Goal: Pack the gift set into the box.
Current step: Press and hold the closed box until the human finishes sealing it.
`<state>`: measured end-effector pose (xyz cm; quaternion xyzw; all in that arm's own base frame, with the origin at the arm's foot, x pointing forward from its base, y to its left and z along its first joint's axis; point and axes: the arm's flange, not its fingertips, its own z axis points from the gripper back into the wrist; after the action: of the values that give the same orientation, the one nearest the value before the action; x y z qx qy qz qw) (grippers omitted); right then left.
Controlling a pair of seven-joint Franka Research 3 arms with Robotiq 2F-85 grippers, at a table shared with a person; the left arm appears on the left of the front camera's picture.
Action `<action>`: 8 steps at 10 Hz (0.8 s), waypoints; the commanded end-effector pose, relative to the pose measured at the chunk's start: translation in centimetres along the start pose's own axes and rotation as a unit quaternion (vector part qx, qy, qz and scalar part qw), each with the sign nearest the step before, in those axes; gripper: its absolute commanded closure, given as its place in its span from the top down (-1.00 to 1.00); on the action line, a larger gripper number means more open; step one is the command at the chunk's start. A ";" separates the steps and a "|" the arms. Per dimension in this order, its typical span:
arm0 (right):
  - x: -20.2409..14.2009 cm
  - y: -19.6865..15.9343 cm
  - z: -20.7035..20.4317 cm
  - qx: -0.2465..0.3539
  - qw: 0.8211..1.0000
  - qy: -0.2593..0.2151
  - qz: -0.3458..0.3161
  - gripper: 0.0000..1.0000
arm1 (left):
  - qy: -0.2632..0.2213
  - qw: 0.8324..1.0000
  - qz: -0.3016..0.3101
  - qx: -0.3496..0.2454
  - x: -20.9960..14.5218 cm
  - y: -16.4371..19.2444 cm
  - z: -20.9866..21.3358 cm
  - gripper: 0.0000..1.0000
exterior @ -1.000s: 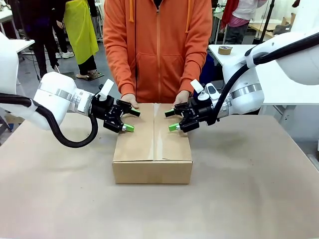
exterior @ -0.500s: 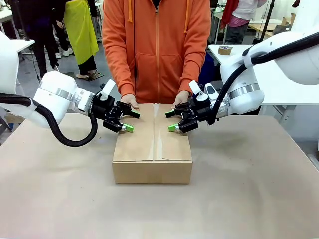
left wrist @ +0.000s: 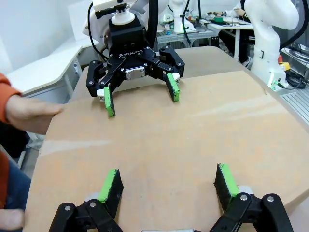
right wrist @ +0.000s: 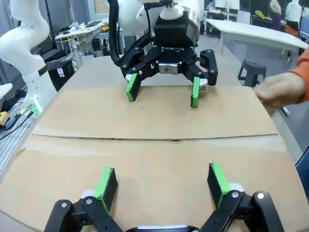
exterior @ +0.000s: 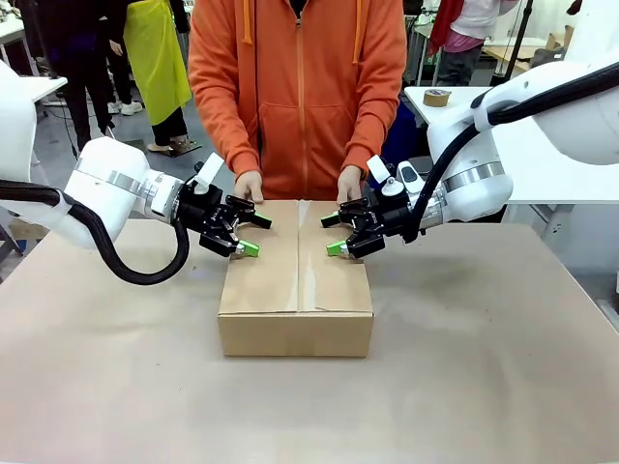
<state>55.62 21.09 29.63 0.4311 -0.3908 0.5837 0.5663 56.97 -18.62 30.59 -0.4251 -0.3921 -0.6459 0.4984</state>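
Left end effector (exterior: 255, 235), right end effector (exterior: 334, 234) splayed, empty | we judge cardboard carton (exterior: 290, 280) closed | next: lift clear

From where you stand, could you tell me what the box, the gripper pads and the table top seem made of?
The box: brown cardboard, matte, judging by its flap seam and shinier tape strip. The pads: green, dull, probably rubber or soft plastic. The table: a plain matte beige covering, perhaps paper or felt; the look leaves it open.
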 end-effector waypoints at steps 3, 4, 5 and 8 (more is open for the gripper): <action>-0.2 0.1 0.0 0.000 1.000 0.001 -0.001 1.00 | 0.000 1.000 -0.005 -0.001 -0.1 -0.1 -0.1 1.00; -0.2 0.1 0.0 0.000 1.000 0.001 -0.001 1.00 | 0.000 1.000 -0.005 -0.001 -0.1 -0.1 -0.1 1.00; -0.2 0.1 0.0 0.000 1.000 0.001 -0.001 1.00 | 0.000 1.000 -0.005 -0.001 -0.1 -0.1 -0.1 1.00; -0.2 0.1 0.0 0.000 1.000 0.001 -0.001 1.00 | 0.000 1.000 -0.005 -0.001 -0.1 -0.1 -0.1 1.00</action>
<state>55.61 21.09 29.63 0.4313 -0.3908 0.5837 0.5661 56.97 -18.61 30.60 -0.4252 -0.3921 -0.6459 0.4982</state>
